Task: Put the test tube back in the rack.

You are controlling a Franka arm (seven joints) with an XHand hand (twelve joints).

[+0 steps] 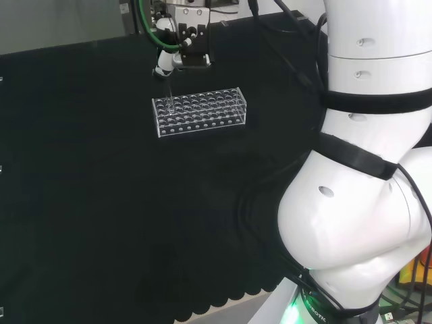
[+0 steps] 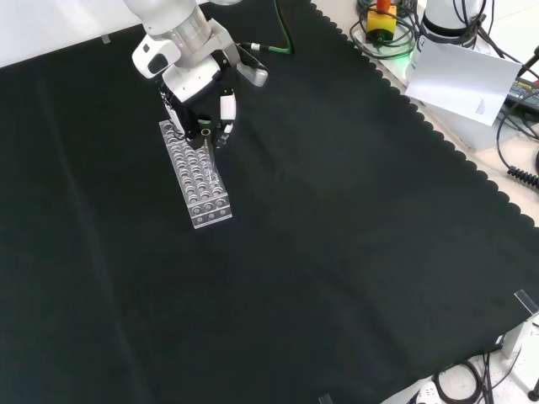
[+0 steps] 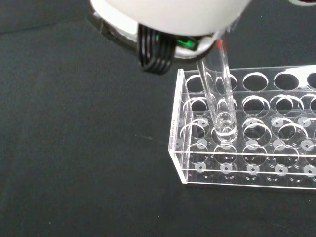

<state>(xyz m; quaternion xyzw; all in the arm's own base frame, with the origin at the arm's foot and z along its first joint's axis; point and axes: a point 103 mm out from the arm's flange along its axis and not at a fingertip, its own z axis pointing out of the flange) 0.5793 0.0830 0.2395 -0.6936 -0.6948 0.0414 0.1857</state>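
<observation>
Already the hand (image 2: 198, 101) pinches the test tube (image 3: 219, 106), its tip entering a rack (image 3: 247, 148) hole; a slight tilt could jam it or drag the rack

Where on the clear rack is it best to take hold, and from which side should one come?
Probably the free short end of the rack, farthest from the camera in the front view, pinched across its narrow width from above. The hand and the test tube occupy the near end, so it is crowded.

Clear rack (image 1: 200, 111) dotted with round holes, clear test tube (image 3: 219, 98), black cloth (image 2: 337, 236).
</observation>
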